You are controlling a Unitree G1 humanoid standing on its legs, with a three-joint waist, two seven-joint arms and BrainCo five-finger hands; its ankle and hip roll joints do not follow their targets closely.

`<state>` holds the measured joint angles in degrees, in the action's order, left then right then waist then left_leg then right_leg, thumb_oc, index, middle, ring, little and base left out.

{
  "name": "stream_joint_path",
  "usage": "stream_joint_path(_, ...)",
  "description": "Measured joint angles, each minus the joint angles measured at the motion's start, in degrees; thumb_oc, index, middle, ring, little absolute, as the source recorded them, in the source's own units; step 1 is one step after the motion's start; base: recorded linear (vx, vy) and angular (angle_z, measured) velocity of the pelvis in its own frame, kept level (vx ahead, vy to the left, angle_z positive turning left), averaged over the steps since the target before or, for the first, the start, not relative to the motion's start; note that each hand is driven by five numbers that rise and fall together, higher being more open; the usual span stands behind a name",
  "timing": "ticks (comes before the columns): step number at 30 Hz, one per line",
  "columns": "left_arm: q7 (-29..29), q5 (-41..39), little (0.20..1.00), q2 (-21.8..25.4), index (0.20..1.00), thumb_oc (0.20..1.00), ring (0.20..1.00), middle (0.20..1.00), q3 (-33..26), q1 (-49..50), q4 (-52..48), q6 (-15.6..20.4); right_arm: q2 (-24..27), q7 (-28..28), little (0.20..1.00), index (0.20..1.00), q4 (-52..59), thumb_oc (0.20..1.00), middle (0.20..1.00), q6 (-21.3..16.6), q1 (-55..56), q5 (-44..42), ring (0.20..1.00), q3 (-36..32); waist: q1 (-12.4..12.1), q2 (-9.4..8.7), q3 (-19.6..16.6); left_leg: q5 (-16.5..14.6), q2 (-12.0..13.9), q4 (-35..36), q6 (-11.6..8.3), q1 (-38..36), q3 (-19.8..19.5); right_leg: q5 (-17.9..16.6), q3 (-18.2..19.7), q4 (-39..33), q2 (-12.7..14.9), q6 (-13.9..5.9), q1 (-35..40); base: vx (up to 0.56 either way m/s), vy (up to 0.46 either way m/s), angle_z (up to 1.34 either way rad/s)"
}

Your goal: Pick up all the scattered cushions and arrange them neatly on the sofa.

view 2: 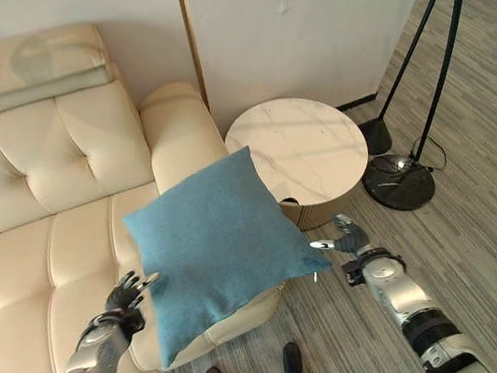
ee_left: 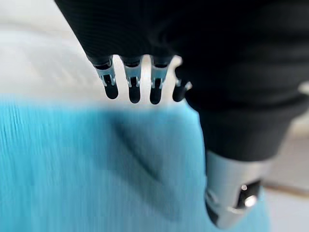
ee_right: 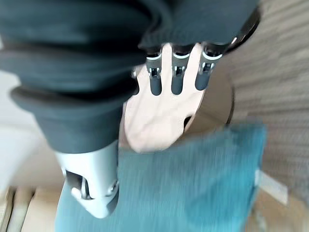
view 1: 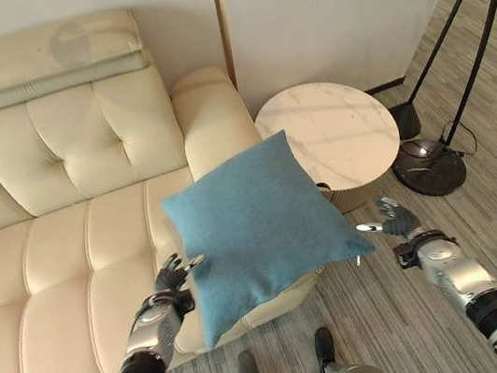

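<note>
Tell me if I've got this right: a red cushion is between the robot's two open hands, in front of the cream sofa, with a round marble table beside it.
Not quite: the cushion is blue, as the left eye view shows. The rest holds: it sits between the left hand and right hand, in front of the cream sofa, beside the round marble table.

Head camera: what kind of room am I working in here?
Most likely a living room or lounge. A cream tufted sofa stands against the wall, a round marble-topped side table sits beside its armrest, a floor lamp's base rests on grey striped flooring, and a blue cushion is between both hands.
</note>
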<state>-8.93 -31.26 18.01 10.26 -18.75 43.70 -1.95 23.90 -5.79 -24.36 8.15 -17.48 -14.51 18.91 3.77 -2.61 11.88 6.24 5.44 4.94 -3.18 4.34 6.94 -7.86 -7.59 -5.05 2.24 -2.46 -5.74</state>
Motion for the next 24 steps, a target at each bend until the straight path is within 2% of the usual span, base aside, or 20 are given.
stream_joint_path(3,-1.27,1.21,1.0,-0.78,1.0,1.0,1.0,1.0,1.09,0.43,-2.47,0.11,-2.37,-0.51,1.0,1.0,0.15,1.0,1.0,0.08,-0.42,0.83,1.0,1.71,-0.3,-0.51,0.92,0.13,-0.05,-0.15,0.12,0.49,-0.02,-0.2,-0.01,0.04,0.03,0.21,-0.42,-0.04,-0.001,0.02)
stream_joint_path(5,-1.85,1.46,1.0,-0.83,1.0,1.0,1.0,1.0,1.55,0.4,-2.92,0.37,-2.77,-1.33,1.0,1.0,-0.01,1.0,1.0,0.3,-1.36,1.04,1.0,3.15,-1.08,-0.89,1.79,0.16,-0.13,-0.37,0.15,0.48,-0.01,-0.75,0.05,0.31,0.07,0.83,-0.43,-0.02,0.0,0.0)
stream_joint_path(10,-3.17,1.53,1.0,-0.28,1.0,1.0,1.0,1.0,3.23,-0.37,-2.95,1.26,-3.68,-3.38,1.0,1.0,-1.48,1.0,1.0,0.92,-5.16,0.96,1.0,5.62,-2.0,-1.74,3.84,0.23,-0.22,-0.37,0.21,0.57,-0.14,-0.77,-0.01,0.31,0.15,0.63,-0.48,-0.05,-0.013,0.0)
stream_joint_path(13,-4.4,3.24,1.0,0.21,1.0,1.0,1.0,1.0,2.83,1.94,-7.43,1.37,-3.55,-4.12,1.0,1.0,-1.99,1.0,1.0,1.08,-5.73,1.02,1.0,5.47,-3.31,-1.88,4.93,0.23,-0.12,-0.36,0.16,1.01,-0.9,-0.73,-0.72,0.32,0.1,0.61,-0.46,0.03,-0.024,0.11)
stream_joint_path(19,-5.78,3.06,1.0,-0.75,1.0,1.0,1.0,1.0,-3.52,9.66,-10.21,1.6,-3.16,-4.19,1.0,1.0,-1.92,1.0,1.0,1.05,-2.93,1.07,1.0,1.76,-4.36,-1.94,4.95,0.23,-0.13,-0.36,0.14,1.04,-2.96,-0.16,-2.82,0.31,0.13,0.8,0.57,0.04,-0.021,0.18)
stream_joint_path(24,-8.06,2.46,1.0,-0.36,1.0,1.0,1.0,1.0,-9.91,9.4,-7.18,2.55,-3.3,-4.94,1.0,1.0,-1.56,1.0,1.0,0.9,-1.26,1.07,1.0,-0.39,-5.6,-1.92,4.94,0.32,-0.11,-0.36,0.05,1.43,-3.43,0.03,-3.49,0.3,0.15,0.66,0.57,0.02,0.002,0.07)
